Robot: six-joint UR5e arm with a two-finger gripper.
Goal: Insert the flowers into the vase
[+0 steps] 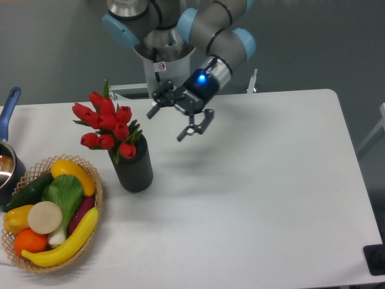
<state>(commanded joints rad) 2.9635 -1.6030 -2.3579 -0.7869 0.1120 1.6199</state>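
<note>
And there they stand: the flowers (107,124) are in the vase (132,164), red buds leaning up and to the left over the rim, the vase upright on the white tabletop (252,198) just beside the wicker basket (96,186) of toy fruit and vegetables. The pincer (178,122) hangs to the right of the bouquet, fingers spread wide and holding nothing, clear of the buds. The arm reaches down from the rear, wrist angled left toward the vase, blue light glowing. Those tulips look light and bendy; I'd say any regrip belongs low on the bunched stems, never on the buds. The vase looks stout but could tip if nudged.
</note>
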